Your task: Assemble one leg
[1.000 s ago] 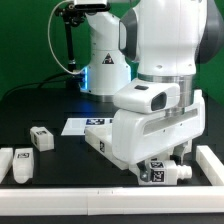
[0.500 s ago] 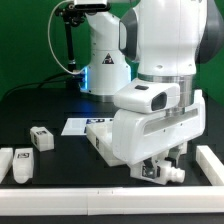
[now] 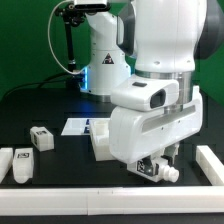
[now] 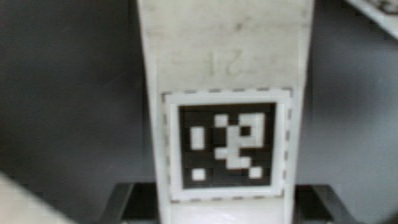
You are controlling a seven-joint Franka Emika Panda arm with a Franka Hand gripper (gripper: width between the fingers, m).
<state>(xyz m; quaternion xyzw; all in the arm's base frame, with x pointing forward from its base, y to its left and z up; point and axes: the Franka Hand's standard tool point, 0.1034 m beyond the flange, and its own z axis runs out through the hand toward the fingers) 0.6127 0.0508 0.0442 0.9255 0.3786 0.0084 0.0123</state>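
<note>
My gripper is shut on a leg, a small white block with a black-and-white tag, and holds it low over the black table near the front right. In the wrist view the leg runs straight out from between the two dark fingers, tag side toward the camera, and my gripper clamps its near end. The arm's large white body hides most of the gripper in the exterior view.
A second leg lies at the exterior view's left, and two more white blocks lie at the far left edge. The marker board lies behind. A white panel's edge shows behind the arm. White rails run along the front and right.
The gripper and the leg it holds have shifted a little toward the exterior view's left and slightly upward. The white panel behind the arm has turned and shifted; the other parts have not moved.
</note>
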